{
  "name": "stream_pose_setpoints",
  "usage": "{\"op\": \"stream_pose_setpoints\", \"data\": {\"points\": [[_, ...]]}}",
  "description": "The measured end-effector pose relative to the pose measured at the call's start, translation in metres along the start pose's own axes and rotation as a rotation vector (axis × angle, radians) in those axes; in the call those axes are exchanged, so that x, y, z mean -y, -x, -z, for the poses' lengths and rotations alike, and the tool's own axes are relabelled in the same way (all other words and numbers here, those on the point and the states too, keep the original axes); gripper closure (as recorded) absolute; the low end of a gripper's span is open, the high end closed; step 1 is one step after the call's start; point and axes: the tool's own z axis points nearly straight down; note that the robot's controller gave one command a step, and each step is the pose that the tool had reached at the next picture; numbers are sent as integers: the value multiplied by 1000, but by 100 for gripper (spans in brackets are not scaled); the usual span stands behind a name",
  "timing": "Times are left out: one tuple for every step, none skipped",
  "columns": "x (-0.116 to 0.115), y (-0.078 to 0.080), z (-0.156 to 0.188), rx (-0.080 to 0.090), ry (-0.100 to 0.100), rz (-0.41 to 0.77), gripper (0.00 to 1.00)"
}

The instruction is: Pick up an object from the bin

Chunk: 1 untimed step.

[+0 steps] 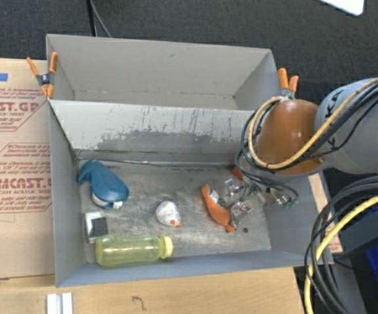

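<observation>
Orange curved piece [214, 209] lay at the bin's [176, 77] four o'clock, just beside our claw [239, 200]; whether it was open, we couldn't tell.

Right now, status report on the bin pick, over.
Gripper low at the bin floor's right end. Orange curved piece beside it, hold not confirmed. White lump lies apart, toward the view's left.
</observation>
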Motion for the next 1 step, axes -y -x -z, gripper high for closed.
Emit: {"op": "stream_pose_setpoints", "data": {"points": [[-30,-5,144,-4,4,169,100]]}}
